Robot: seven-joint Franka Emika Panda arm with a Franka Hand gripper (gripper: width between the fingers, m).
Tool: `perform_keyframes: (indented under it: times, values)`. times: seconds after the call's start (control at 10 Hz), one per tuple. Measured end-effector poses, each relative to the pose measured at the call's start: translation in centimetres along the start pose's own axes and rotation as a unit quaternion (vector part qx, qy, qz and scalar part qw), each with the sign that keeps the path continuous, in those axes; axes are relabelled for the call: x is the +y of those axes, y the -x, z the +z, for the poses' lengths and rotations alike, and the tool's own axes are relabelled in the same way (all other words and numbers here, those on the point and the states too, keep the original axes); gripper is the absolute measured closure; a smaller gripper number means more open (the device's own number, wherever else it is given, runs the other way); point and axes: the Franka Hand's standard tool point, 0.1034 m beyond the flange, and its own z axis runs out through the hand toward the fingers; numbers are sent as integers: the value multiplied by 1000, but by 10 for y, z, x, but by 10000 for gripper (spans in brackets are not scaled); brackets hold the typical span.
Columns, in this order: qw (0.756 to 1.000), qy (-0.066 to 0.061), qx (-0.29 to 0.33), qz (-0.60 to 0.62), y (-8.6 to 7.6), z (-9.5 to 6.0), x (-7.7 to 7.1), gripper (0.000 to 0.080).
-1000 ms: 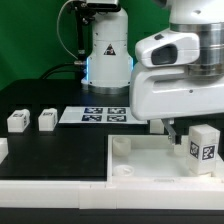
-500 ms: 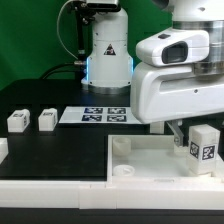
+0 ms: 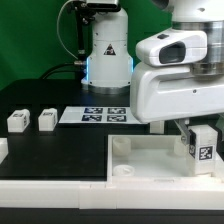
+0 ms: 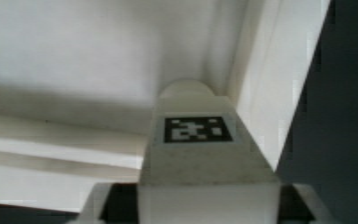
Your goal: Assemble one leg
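Observation:
My gripper (image 3: pixel 197 133) is shut on a white leg (image 3: pixel 202 148) with a black-and-white tag on its face. It holds the leg upright over the exterior view's right part of the large flat white square piece (image 3: pixel 150 158), close to its surface. In the wrist view the leg (image 4: pixel 197 140) fills the middle between my fingers, with its tag facing the camera and the white piece (image 4: pixel 87 70) beneath it. Two more legs (image 3: pixel 17 121) (image 3: pixel 47 120) lie on the black table at the exterior view's left.
The marker board (image 3: pixel 95 115) lies behind the white piece, in front of the robot base (image 3: pixel 105 50). A round socket (image 3: pixel 124 172) shows at the white piece's near corner. A white part edge (image 3: pixel 3 150) shows at the far left.
The gripper has closed on the held leg. The two loose legs have not moved.

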Motion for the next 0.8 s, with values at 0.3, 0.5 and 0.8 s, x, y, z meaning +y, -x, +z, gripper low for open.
perform_keyframes:
  times: [0.3, 0.5, 0.8]
  values:
    - [965, -3, 2, 263, 0, 1, 2, 509]
    - [932, -5, 1, 363, 0, 1, 3, 509]
    - [835, -7, -1, 551, 0, 2, 3, 508]
